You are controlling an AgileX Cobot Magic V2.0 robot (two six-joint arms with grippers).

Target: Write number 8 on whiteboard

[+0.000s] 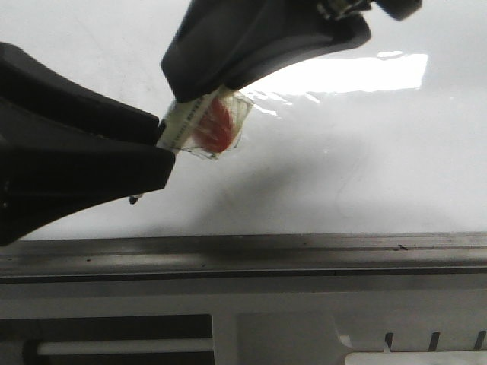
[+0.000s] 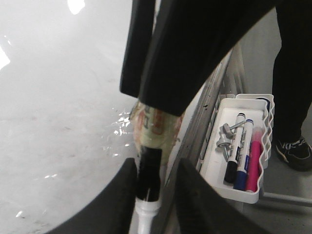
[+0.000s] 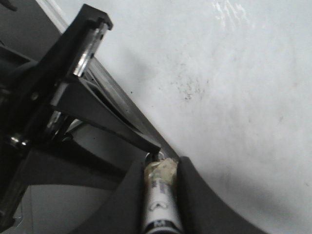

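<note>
We see both arms meeting low over the whiteboard [image 1: 342, 167], each end effector closed on the same marker [image 1: 199, 125].

In the front view, the left end effector [image 1: 156, 141] comes in from the left and clamps the marker's white barrel. The right end effector [image 1: 198, 95] comes down from above and grips the other end, which is wrapped in clear tape with a red patch showing through.

In the left wrist view, the left end effector [image 2: 155, 183] has its two dark fingers [image 2: 122, 195] on either side of the marker [image 2: 148, 175], where a black section meets the white barrel. The taped end runs up under the right arm's dark housing.

In the right wrist view, the right end effector [image 3: 161, 173] holds the marker [image 3: 160, 204] between its pads, with the taped end at the tips.

The whiteboard lies glossy and white, with bright glare and faint grey specks [image 3: 187, 90]. We find no drawn figure on the parts of it that show. Its grey metal edge rail [image 1: 304, 255] runs along the near side.

Beside the board in the left wrist view, a white tray [image 2: 241, 146] holds a black-capped marker [image 2: 235, 153], a blue one [image 2: 243, 156] and a pink one [image 2: 253, 163], lying side by side.
</note>
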